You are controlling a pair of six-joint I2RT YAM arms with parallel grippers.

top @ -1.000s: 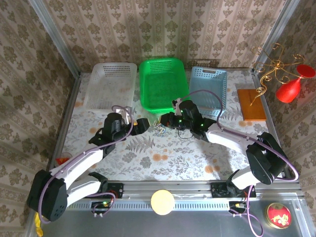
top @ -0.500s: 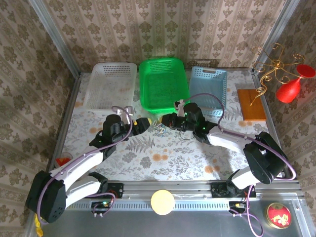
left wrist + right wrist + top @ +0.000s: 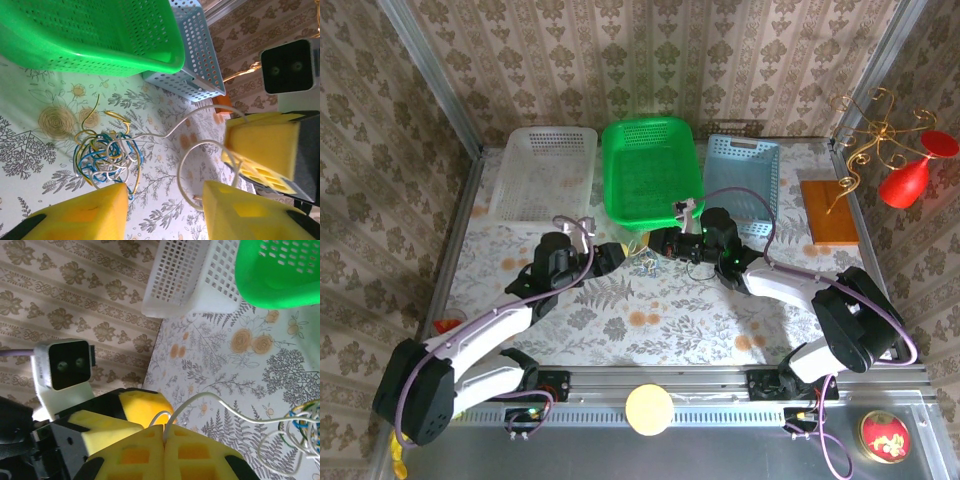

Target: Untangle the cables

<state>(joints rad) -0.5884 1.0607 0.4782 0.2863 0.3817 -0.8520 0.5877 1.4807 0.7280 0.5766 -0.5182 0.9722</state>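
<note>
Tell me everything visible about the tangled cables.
The cables are thin, plastic-looking cords in blue, yellow and white, wound into one loose ball. It lies on the floral table, near the green basket but apart from it. A yellow end pokes out toward the basket. One white strand leaves the ball, curls into a wide loop and ends pinched in the shut right gripper. The left gripper, jaws apart, hangs well above the table, clear of the ball.
</note>
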